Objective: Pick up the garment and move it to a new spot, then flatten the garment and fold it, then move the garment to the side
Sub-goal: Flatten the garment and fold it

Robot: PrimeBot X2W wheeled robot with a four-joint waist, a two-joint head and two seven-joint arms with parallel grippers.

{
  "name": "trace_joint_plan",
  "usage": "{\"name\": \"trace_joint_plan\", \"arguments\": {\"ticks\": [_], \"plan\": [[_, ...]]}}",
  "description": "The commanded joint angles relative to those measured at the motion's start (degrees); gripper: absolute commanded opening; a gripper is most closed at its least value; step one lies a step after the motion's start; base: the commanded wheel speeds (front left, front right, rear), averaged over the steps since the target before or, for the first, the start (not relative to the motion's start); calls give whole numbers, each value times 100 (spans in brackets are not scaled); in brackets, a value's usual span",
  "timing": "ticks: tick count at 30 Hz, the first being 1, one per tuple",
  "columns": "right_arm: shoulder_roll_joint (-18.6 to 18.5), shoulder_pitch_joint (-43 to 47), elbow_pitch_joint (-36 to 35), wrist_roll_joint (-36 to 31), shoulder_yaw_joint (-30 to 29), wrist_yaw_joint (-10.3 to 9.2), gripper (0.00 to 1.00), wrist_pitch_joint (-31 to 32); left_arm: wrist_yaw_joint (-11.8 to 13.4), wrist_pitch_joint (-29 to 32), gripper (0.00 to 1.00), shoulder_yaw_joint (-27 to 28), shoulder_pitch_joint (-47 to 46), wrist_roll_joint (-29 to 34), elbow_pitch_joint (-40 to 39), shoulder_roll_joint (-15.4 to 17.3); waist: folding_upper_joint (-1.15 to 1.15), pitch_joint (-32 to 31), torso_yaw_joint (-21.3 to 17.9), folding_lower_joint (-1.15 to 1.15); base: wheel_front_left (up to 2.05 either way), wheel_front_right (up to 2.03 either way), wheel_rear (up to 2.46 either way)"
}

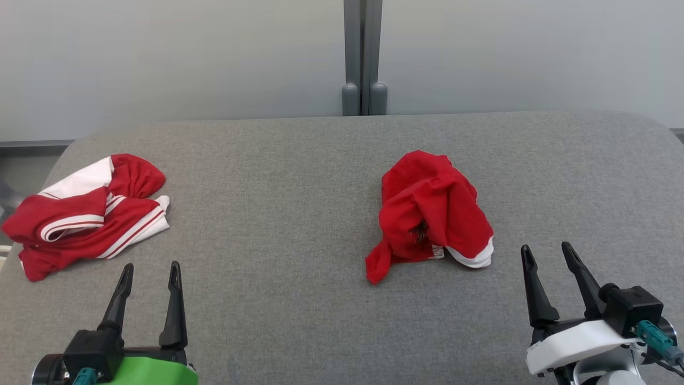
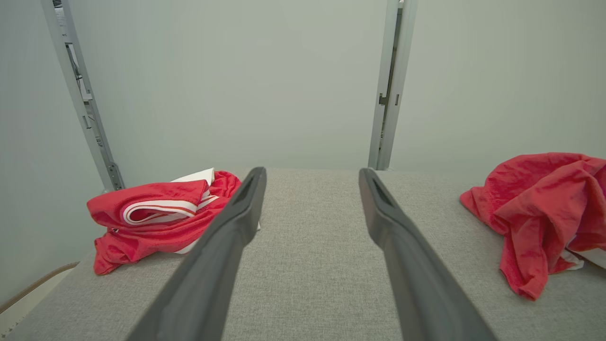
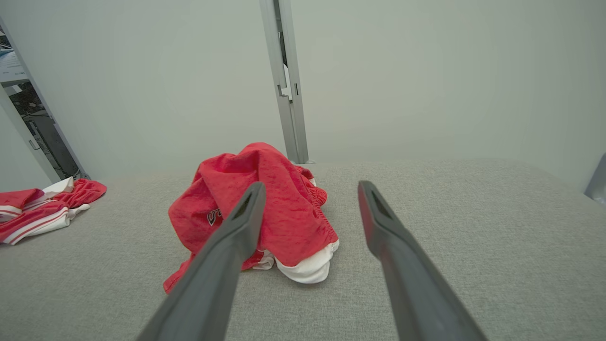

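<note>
A crumpled red garment [image 1: 430, 211] with a white hem lies in a heap near the middle of the grey padded table [image 1: 299, 251]; it also shows at the right of the left wrist view [image 2: 539, 208] and ahead-left in the right wrist view [image 3: 265, 208]. My left gripper [image 1: 151, 272] hovers open at the lower left, nothing between its fingers [image 2: 227, 237]. Open and empty as well, my right gripper [image 1: 548, 254] sits at the lower right, just right of and nearer than the heap, apart from it.
A second red garment with white stripes [image 1: 88, 214] lies bunched at the table's left edge, just beyond my left gripper, also in the left wrist view [image 2: 156, 215]. A grey post [image 1: 363, 59] stands behind the table against a pale wall.
</note>
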Motion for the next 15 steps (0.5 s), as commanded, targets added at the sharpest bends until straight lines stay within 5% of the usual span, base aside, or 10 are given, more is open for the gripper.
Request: {"name": "trace_joint_plan", "arguments": {"ticks": [1,15], "plan": [[-1,-38,3,-24,-14,-5,100,25,-36,-3,100,25,8,40,3,0,0,2,-5,0,0,0,0],[-32,-38,29,6,-12,-5,100,10,-106,-3,100,97,-56,138,49,-56,0,26,-51,0,0,0,0]]}}
